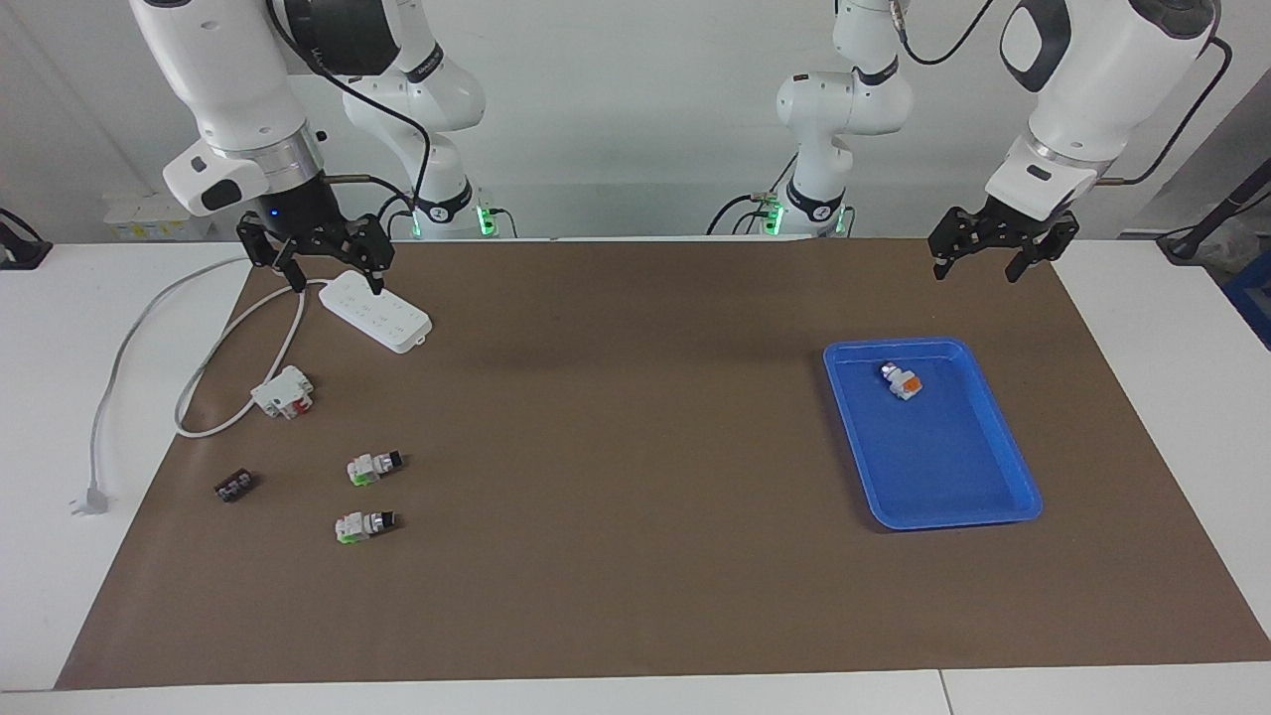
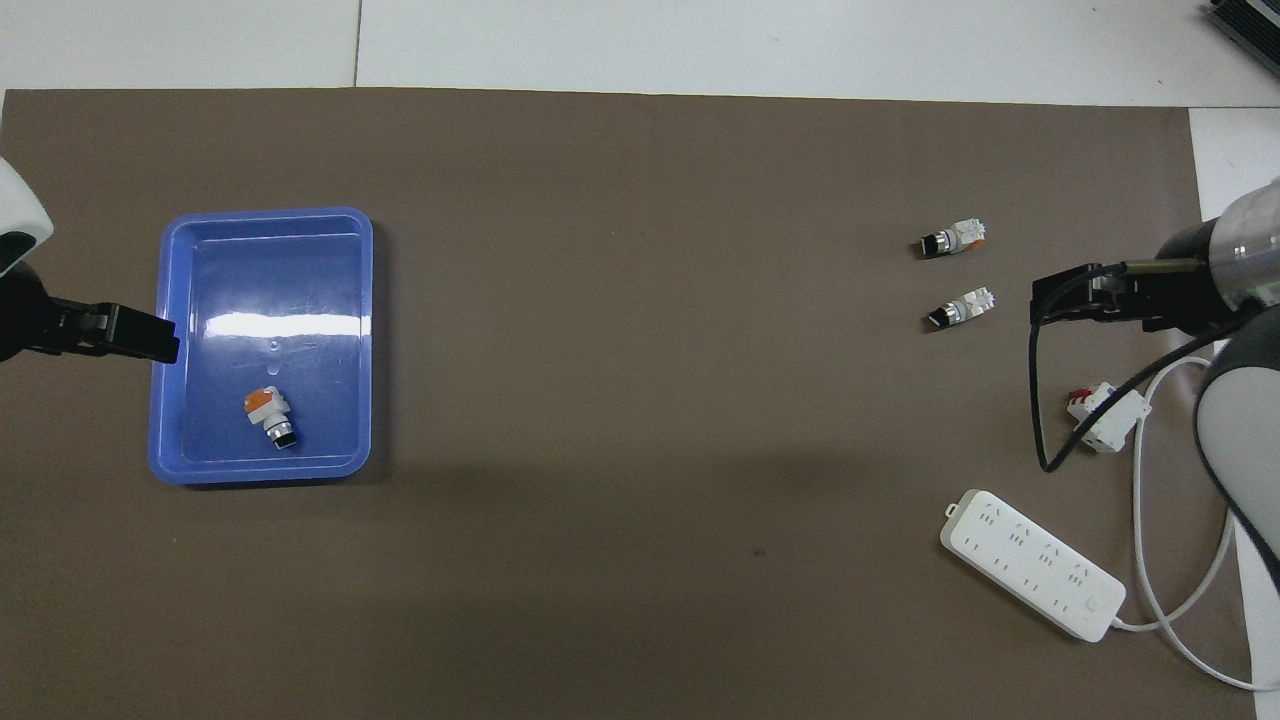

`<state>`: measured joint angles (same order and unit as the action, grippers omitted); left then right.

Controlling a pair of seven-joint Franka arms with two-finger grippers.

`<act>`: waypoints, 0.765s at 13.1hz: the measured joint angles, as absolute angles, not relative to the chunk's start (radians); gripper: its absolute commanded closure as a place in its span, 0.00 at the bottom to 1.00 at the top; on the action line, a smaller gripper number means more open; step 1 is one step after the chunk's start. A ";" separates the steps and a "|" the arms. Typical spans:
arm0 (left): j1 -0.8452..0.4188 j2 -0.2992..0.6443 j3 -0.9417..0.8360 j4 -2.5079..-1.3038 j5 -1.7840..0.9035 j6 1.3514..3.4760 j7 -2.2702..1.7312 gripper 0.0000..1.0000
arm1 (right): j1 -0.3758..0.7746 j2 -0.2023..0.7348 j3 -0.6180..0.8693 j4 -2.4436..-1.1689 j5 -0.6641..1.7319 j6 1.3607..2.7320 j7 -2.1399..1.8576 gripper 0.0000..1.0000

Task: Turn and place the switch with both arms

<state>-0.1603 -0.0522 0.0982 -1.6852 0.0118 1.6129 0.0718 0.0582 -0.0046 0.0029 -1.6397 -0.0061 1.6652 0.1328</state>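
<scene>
Two small switches with green tabs, silver collars and black knobs lie on the brown mat toward the right arm's end. One switch [image 1: 374, 466] [image 2: 960, 308] lies nearer to the robots than the other switch [image 1: 362, 525] [image 2: 955, 238]. My right gripper [image 1: 335, 278] [image 2: 1060, 300] hangs open above the mat, apart from both switches and holding nothing. At the left arm's end, my left gripper [image 1: 976, 268] [image 2: 150, 340] is raised and open beside the blue tray [image 1: 1033, 501] [image 2: 160, 400], also holding nothing.
An orange-tabbed switch [image 1: 902, 380] [image 2: 268, 416] lies in the tray. The power strip [image 2: 1030, 562], its looping cable [image 1: 194, 382], a white-and-red block [image 1: 283, 394] [image 2: 1105, 415] and a small black block [image 1: 234, 486] lie around the switches.
</scene>
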 measured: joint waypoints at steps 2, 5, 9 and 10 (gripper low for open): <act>-0.160 -0.052 0.098 -1.685 0.012 1.613 0.072 0.00 | 0.058 -0.004 0.003 -1.640 -0.006 1.664 0.133 0.00; -0.160 -0.052 0.098 -1.685 0.012 1.613 0.072 0.00 | 0.058 -0.005 0.003 -1.642 -0.006 1.656 0.127 0.00; -0.160 -0.052 0.098 -1.685 0.012 1.613 0.072 0.00 | 0.045 -0.005 0.001 -1.688 -0.004 1.712 -0.110 0.00; -0.160 -0.052 0.098 -1.685 0.012 1.613 0.072 0.00 | 0.043 -0.005 0.000 -1.705 -0.003 1.731 -0.205 0.00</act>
